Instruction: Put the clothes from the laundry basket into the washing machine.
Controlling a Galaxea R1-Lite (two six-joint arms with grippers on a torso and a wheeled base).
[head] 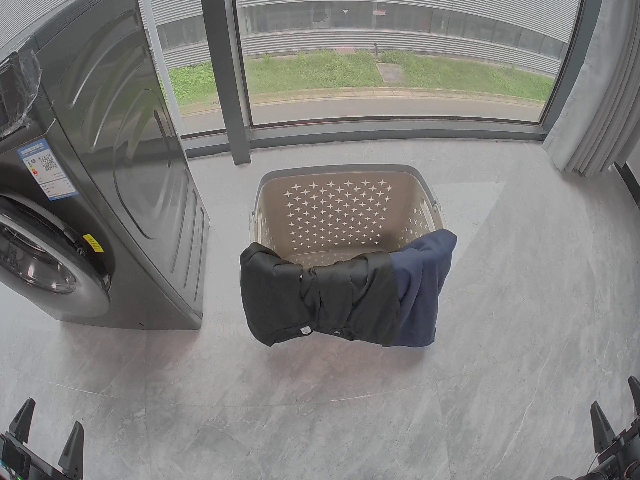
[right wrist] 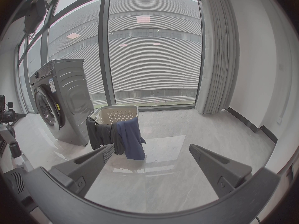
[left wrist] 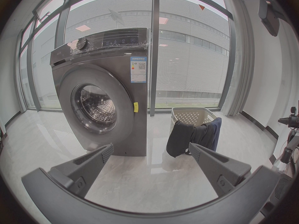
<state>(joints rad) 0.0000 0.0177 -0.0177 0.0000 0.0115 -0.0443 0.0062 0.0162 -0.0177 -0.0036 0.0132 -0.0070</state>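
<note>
Both spread wide and holding nothing, the left pincer (head: 50, 415) and right pincer (head: 613, 395) hang low over the floor (head: 320, 408), well apart from the laundry basket (head: 333, 215) ahead. A black garment (head: 313, 295) and a navy garment (head: 420, 281) drape over its near rim. The washing machine (head: 100, 168) stands just beside it, to the robot's left.
</note>
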